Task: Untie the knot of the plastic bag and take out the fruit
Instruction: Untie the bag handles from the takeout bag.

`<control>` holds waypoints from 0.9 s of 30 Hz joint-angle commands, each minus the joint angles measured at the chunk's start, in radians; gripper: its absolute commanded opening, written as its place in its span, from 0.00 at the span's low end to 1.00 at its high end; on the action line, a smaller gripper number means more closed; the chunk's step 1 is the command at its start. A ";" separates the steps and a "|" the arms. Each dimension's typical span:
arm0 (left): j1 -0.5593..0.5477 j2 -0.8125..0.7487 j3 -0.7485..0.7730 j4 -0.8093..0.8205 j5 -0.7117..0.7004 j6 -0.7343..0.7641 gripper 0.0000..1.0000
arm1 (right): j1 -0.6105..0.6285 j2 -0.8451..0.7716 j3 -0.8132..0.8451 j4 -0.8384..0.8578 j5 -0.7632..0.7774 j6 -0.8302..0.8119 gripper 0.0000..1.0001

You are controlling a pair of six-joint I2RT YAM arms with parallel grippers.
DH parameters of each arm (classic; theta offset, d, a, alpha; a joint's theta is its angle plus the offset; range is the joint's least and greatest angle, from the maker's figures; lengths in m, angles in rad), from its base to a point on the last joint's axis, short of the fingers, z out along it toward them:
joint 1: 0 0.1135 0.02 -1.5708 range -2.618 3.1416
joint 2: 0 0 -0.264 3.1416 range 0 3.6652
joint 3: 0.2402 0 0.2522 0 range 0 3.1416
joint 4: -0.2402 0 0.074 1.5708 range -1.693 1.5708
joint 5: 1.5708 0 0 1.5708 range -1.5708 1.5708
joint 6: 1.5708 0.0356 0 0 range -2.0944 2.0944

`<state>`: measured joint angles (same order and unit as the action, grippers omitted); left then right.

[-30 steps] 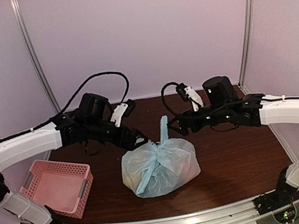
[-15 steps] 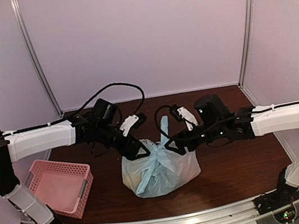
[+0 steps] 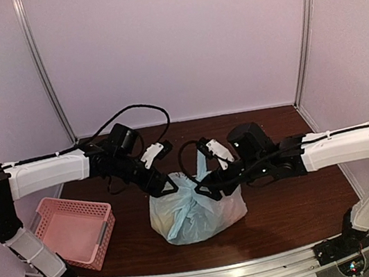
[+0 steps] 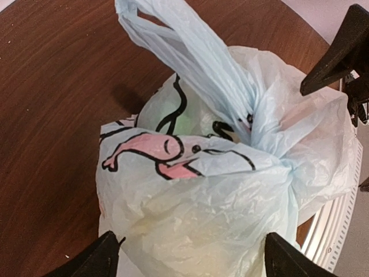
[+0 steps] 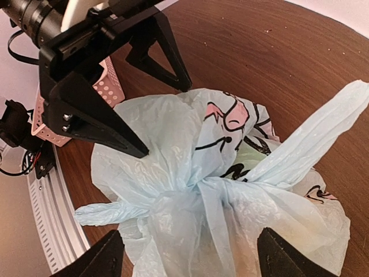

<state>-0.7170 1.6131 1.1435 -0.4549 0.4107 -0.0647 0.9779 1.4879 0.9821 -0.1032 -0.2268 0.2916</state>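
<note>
The knot point(image 5: 199, 187) lies ahead of both jaws.

a lab test cell: plain pale walls point(image 3: 169, 42), metal frame posts point(image 3: 44, 69), table-mounted arms point(image 3: 43, 175).

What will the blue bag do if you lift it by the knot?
Probably flop: the plastic bag is thin and crinkled, so it should sag below the knot. It bulges full, so likely heavy for such thin plastic. Pushed, it would probably squash rather than roll.
</note>
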 commanded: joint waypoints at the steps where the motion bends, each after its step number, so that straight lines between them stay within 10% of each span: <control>1: 0.017 -0.035 -0.044 0.022 0.066 -0.031 0.84 | 0.022 0.027 0.034 -0.022 0.062 -0.019 0.78; 11: 0.023 -0.044 -0.082 0.076 0.142 -0.057 0.39 | 0.033 0.073 0.044 -0.022 0.100 -0.038 0.50; 20: 0.036 -0.055 -0.073 0.076 0.121 -0.055 0.00 | 0.033 0.055 0.031 -0.001 0.104 -0.026 0.01; 27: 0.070 -0.072 -0.082 0.095 0.137 -0.058 0.00 | 0.034 0.042 0.018 0.017 0.131 -0.006 0.00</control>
<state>-0.6739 1.5757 1.0687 -0.4099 0.5297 -0.1215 1.0039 1.5578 1.0077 -0.1001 -0.1337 0.2687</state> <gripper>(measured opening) 0.011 0.003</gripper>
